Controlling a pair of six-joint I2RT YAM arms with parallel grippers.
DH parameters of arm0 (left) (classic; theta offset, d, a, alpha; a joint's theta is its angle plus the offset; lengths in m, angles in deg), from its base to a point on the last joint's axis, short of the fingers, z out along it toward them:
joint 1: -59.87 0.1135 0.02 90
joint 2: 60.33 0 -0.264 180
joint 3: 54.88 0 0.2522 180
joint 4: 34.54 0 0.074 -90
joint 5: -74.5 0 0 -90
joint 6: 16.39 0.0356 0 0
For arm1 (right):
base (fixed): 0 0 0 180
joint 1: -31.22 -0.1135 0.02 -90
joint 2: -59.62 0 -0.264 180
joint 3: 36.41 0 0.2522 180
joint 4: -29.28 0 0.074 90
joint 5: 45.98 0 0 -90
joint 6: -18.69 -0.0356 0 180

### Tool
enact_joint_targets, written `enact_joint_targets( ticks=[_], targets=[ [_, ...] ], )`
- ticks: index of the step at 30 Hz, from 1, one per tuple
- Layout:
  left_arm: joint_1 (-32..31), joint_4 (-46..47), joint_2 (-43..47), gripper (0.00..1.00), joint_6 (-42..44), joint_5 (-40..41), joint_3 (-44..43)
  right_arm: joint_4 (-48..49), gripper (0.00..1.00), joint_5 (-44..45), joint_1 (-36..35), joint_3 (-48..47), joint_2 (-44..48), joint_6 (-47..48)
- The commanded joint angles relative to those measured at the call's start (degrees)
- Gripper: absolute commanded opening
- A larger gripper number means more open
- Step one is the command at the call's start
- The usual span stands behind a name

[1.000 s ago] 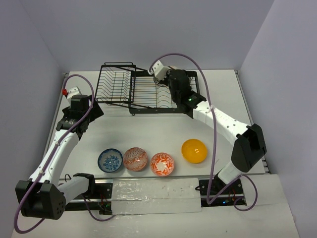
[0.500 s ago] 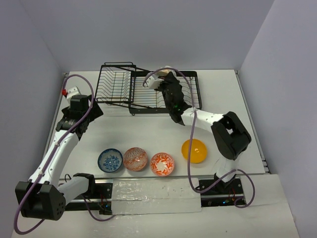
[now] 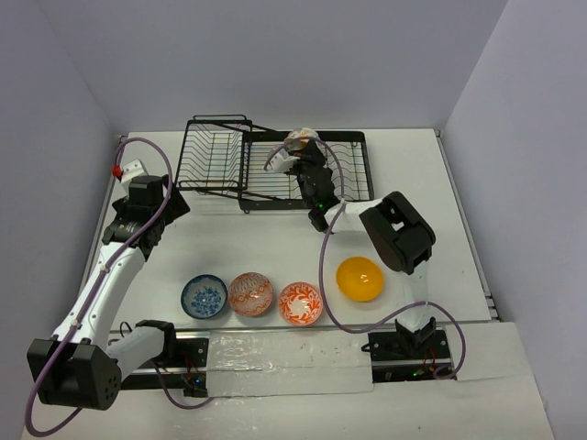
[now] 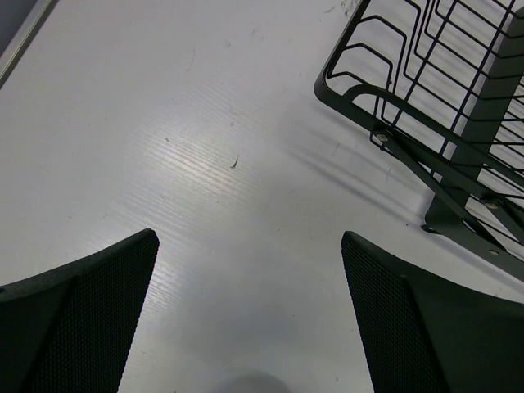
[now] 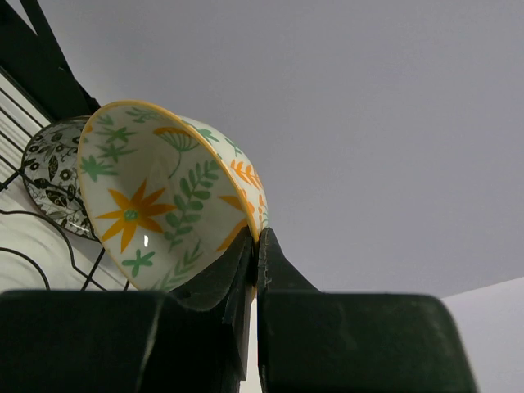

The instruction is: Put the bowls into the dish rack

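Over the rack, the right hand is clamped on the leaf bowl, a black bowl sits inside, four bowls wait on the tabletop, and the left hand is open.

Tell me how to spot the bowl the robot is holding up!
Look at the black wire dish rack at the back of the table. Above it the right gripper pinches one bowl by its rim. It's white with green leaves and orange flowers, unlike the black-patterned bowl beside it.
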State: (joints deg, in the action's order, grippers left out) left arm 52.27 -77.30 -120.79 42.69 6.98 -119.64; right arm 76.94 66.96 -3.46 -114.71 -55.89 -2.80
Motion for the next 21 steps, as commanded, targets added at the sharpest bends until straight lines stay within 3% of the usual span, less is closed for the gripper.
enact_joint_targets(
  ticks=[1,7,21],
  targets=[
    [-0.14,-0.1,1.14,0.99,-0.64,1.34,-0.41,12.39,0.0,-0.97,0.75,-2.7,-1.47,0.4],
    [-0.14,-0.1,0.88,0.99,-0.64,1.25,-0.5,16.44,0.0,-1.14,1.45,-3.85,-5.43,0.75],
    [-0.14,-0.1,0.7,0.99,-0.81,1.16,-0.68,13.81,0.0,-2.63,3.47,-2.53,-5.87,-5.49]
  ],
)
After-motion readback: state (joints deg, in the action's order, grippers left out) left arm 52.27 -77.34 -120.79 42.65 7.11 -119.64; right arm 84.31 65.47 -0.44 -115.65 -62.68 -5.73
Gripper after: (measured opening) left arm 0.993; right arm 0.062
